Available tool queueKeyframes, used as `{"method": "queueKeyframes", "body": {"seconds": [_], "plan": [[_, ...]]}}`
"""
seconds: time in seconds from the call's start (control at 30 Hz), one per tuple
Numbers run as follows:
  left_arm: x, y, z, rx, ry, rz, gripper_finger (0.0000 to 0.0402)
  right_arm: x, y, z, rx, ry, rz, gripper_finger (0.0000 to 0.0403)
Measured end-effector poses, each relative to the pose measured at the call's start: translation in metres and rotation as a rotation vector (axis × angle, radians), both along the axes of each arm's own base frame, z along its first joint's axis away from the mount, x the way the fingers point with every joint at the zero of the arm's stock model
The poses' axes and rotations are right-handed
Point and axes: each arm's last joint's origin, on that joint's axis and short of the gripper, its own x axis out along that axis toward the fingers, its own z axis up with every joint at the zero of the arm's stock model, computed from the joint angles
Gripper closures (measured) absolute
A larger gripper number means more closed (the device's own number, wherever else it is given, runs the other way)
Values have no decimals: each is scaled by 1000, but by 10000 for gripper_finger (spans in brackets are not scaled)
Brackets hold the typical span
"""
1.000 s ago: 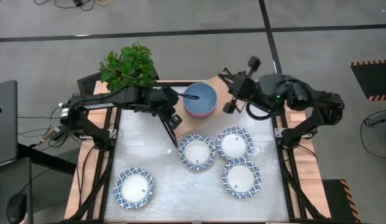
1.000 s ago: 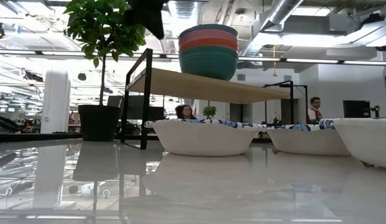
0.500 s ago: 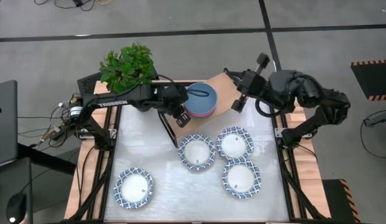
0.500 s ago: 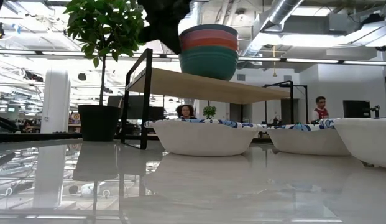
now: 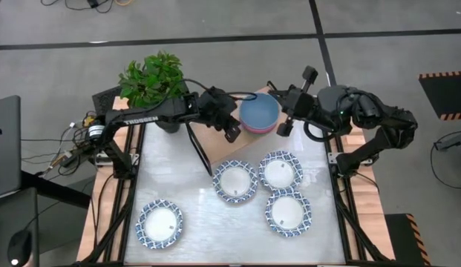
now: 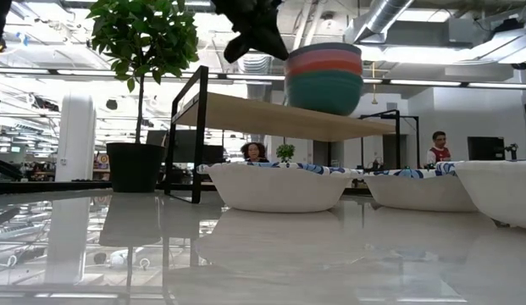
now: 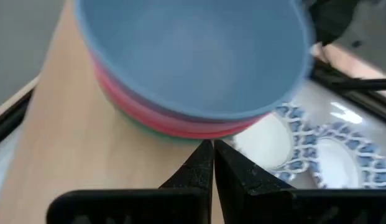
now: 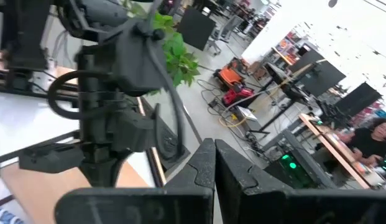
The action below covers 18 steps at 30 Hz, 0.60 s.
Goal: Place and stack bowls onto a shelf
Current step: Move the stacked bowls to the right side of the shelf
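Three plain bowls, blue on pink-red on green, form a stack standing upright on the light-wood shelf; the stack sits near the board's middle. My left gripper is shut at the stack's left side. My right gripper is shut and hovers by the stack's far right side. Four white bowls with blue rims rest on the tabletop. My left gripper sets its shut fingertips against the outer wall of the lower bowls, on the side facing the table's left. The fingers come slanting down from the left. The stack stands upright on the shelf board. My right gripper: I cannot tell whether it touches the stack.
A potted plant stands at the shelf's left end. The shelf's black end frame rises beside it. The white bowl lies under the shelf's front edge. People sit in the room beyond the table.
My left gripper has moved toward the table's right with its fingers shut. In the last half second the stack has slid rightward along the shelf board, staying upright. The white bowls have kept their places.
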Motion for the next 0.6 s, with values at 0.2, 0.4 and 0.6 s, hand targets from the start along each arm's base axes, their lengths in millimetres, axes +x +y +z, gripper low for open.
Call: {"method": "queueKeyframes", "body": {"seconds": [0.2, 0.4, 0.6], "plan": [[-7, 3, -1, 46, 68, 79, 401, 6, -3, -3, 55, -16, 28, 379], [-38, -4, 29, 30, 78, 116, 401, 29, -7, -20, 212, 37, 173, 379], [-78, -30, 67, 3, -15, 79, 401, 89, -3, -77, 211, 322, 180, 382]]}}
